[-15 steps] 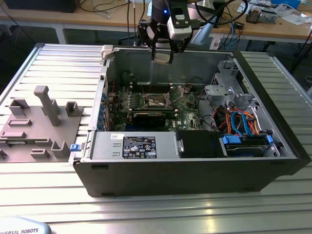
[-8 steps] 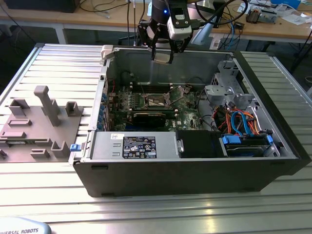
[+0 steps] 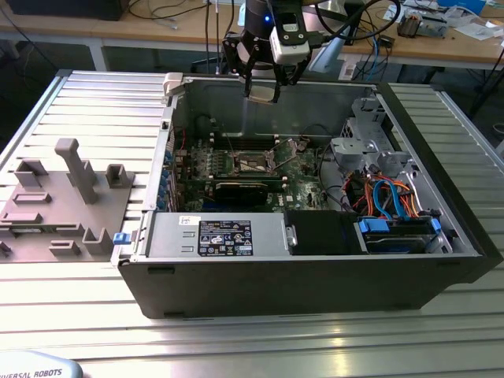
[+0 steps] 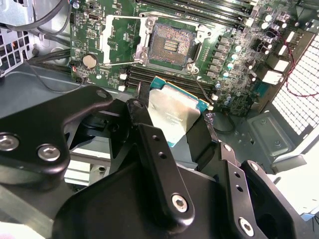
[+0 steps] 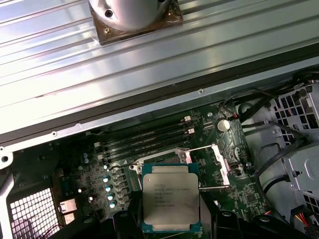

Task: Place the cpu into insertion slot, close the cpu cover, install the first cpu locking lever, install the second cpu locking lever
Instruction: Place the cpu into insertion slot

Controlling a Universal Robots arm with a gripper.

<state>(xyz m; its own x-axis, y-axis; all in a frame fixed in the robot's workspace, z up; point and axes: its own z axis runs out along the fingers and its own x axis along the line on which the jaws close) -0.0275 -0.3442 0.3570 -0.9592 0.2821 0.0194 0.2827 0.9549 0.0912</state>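
Grooved metal tabletop [image 3: 331, 346] carries the open case [image 3: 315, 276]; high above it the tool [image 3: 262, 93] is clamped on the cpu [image 5: 171, 203], well clear of the bare slot [image 4: 172, 44]. To do this well, I would square the chip to the slot, keep it level and lower it straight, never dragging it across the pins.

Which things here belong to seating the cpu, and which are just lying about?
Job: cpu in the gripper; insertion slot; cpu cover, open.
Lying about: grey holder blocks; blue and orange cables; power supply.
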